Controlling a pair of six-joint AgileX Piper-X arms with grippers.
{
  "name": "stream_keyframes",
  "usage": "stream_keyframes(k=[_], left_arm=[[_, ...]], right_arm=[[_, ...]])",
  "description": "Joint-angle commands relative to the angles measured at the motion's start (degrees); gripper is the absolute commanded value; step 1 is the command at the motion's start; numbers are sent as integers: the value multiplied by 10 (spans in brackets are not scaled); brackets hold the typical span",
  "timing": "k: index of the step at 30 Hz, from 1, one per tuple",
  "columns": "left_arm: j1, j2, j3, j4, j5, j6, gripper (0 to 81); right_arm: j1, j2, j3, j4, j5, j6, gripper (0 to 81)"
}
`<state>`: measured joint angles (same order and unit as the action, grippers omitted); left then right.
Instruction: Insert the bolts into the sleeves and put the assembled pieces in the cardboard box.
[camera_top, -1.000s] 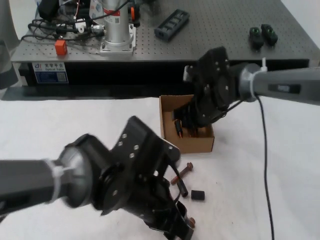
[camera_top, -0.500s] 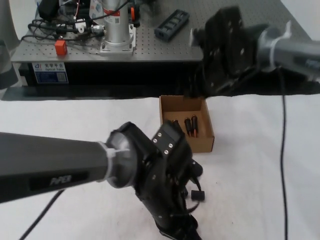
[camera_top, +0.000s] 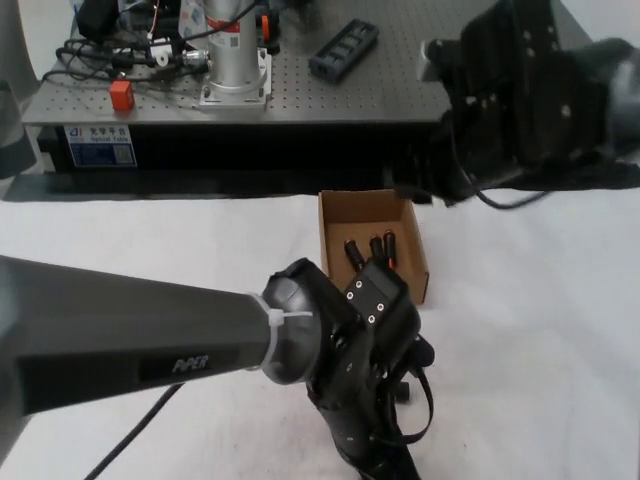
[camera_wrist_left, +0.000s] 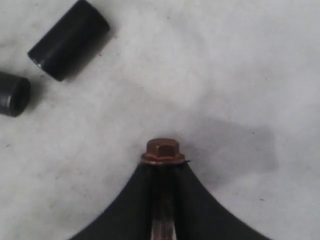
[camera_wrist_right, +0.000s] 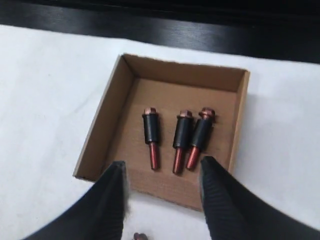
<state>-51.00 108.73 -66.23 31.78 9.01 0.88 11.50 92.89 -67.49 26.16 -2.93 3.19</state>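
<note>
Left wrist view shows your left hand (camera_wrist_left: 162, 169) clamped on a bolt (camera_wrist_left: 162, 150), right wrist view your right hand (camera_wrist_right: 162, 165) spread apart facing the cardboard box (camera_wrist_right: 182, 75).

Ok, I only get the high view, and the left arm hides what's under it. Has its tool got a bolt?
Observer: Yes. The left tool is shut on a bolt, with the copper hex head sticking out past its tip.
Operator: Sleeves nearby?
Observer: A black sleeve and a second sleeve lie loose close by.
Operator: And the right tool?
Observer: The right tool is open, above the cardboard box holding three assembled pieces.
</note>
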Motion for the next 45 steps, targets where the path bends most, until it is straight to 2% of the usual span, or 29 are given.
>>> stream_keyframes(k=[1,7,16,22,27,29,31,35,41,45], left_arm=[[-5,3,-3,2,-2,9,4],[3,-60,-3,80,-124,0,6],[63,-242,130,54,-128,-44,6],[100,-334,211,47,-128,-52,6],[114,-370,245,45,-128,-52,6],[115,-378,252,45,-128,-52,6],[115,-382,257,45,-128,-52,6],[115,-381,257,43,-114,-52,6],[117,-384,257,-10,-29,-87,6],[117,-398,257,-93,45,-124,6]], right_arm=[[-2,-40,35,16,15,-11,342],[15,-53,79,118,19,-121,342],[74,38,79,130,19,-253,342],[109,90,77,120,19,-283,342],[124,118,76,108,36,-290,338],[127,121,76,108,39,-290,305],[129,122,76,110,42,-290,230],[129,119,76,107,49,-278,6],[111,52,95,107,44,-206,4],[83,-67,148,102,-8,-182,4]])
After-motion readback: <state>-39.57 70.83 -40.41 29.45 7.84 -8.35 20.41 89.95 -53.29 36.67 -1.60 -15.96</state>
